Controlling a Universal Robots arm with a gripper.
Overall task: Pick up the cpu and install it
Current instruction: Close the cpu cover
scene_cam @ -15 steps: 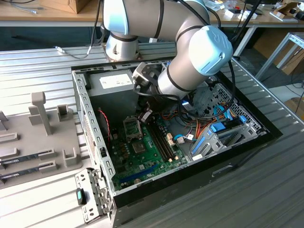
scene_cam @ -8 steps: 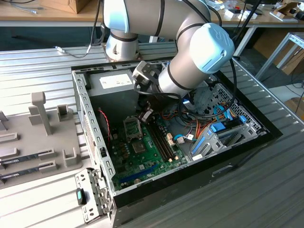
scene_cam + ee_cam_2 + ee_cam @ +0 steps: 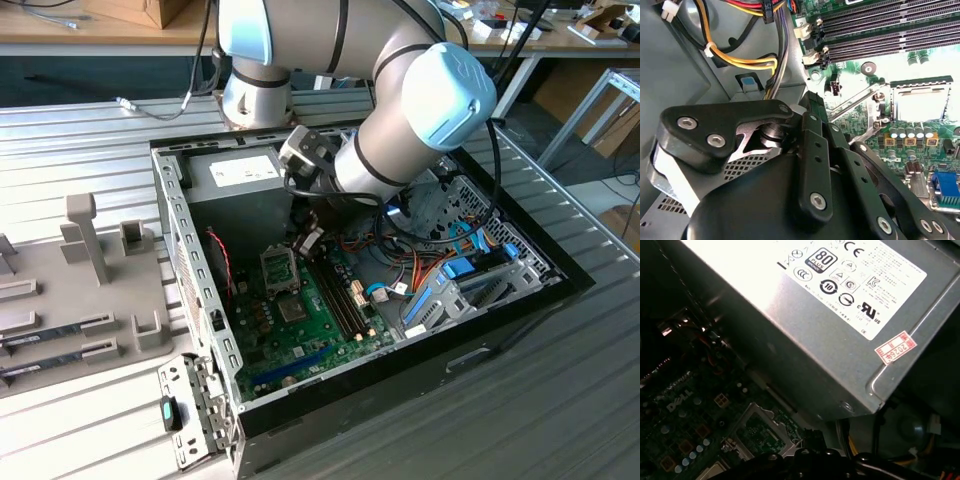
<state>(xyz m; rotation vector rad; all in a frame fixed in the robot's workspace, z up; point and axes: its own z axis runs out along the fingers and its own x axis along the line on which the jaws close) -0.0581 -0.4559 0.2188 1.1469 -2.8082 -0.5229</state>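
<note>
One risk: my gripper [image 3: 308, 243], shut on nothing, hangs near the open socket [image 3: 279, 269] and could bend its pins.

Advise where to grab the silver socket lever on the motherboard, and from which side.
Grip the lever near its end farthest from the socket, approaching from above. It's a thin rod swung out clear of the socket, so that end looks free; the other end sits tight against it.
</note>
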